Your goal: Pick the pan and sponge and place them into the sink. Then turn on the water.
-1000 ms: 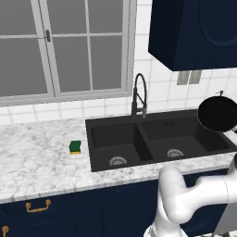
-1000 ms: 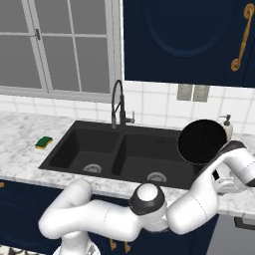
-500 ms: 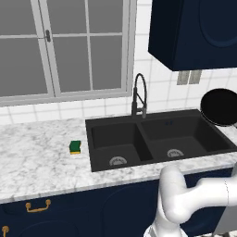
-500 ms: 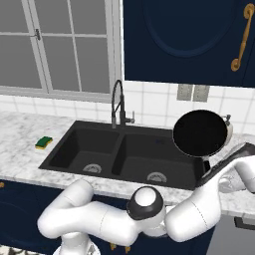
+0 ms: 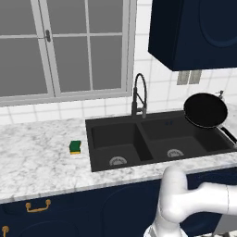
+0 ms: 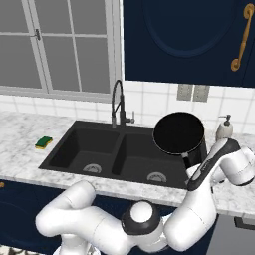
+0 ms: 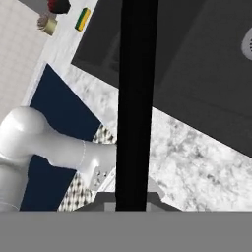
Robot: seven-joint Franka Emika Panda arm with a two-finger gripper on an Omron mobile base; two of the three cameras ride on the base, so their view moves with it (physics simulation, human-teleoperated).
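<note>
Gripper (image 6: 191, 160) clamped on the straight handle of the round black frying pan with thin greyish rim (image 6: 178, 132), holding it tilted in the air above the right basin of the matte black double-basin sink (image 6: 74, 155). Small green-over-yellow sponge (image 5: 75, 146) lies on the marble counter (image 5: 37, 157), just left of the sink.

Raised over right basin of matte black double-basin sink (image 5: 99, 124): round black frying pan (image 5: 205, 110); left on marble tabletop (image 5: 37, 157): green-and-yellow rectangular sponge (image 5: 75, 146).

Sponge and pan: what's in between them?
Between the sponge on the counter and the pan held up at the right lies the black sink, both basins, with the faucet behind. The left base view shows it.
</note>
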